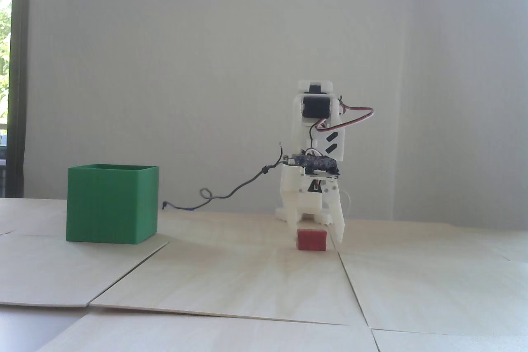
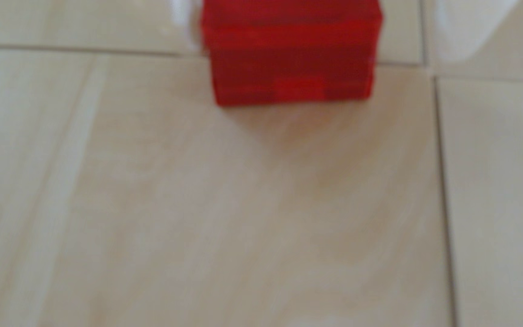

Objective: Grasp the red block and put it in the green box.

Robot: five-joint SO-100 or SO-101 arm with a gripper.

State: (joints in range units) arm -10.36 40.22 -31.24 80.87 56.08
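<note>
Pincer (image 1: 319, 233) straddles red block (image 1: 312, 239) with fingers apart; only fixed view shows green box (image 1: 112, 202).

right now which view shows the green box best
The fixed view: the green box stands whole on the table, left of the red block, with two walls and its rim visible. The wrist view shows none of it, only the blurred block and tabletop.
</note>
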